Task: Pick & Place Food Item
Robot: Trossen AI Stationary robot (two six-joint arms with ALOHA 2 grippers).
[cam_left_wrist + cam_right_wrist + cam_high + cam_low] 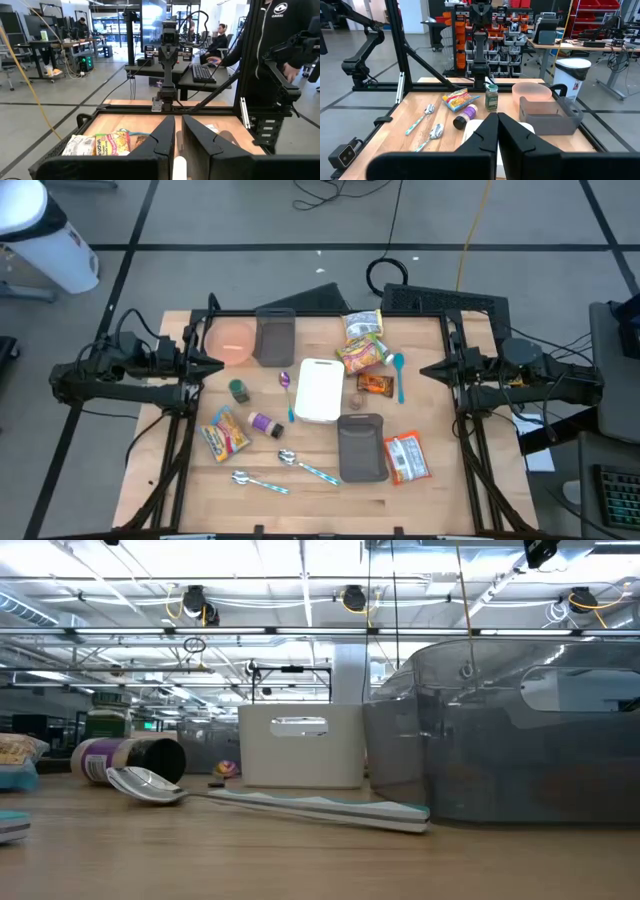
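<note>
Several food packets lie flat on the wooden table (450, 500): a yellow-orange one (226, 432) near the left, two (362, 340) at the far side, a small brown one (375, 384) in the middle, and a red-and-white one (407, 458) at the near right. My left gripper (215, 367) hovers at the table's left edge, pointing level inward. Its fingers (167, 137) are nearly together with nothing between them. My right gripper (425, 370) mirrors it at the right edge, shut and empty (497, 116).
A white container (318, 389) stands mid-table. Grey containers sit far left of centre (275, 337) and near right of centre (361, 447). There are also a pink bowl (232, 340), a green-lidded jar (239, 390), a purple bottle (265, 423) on its side, and several spoons (306, 467).
</note>
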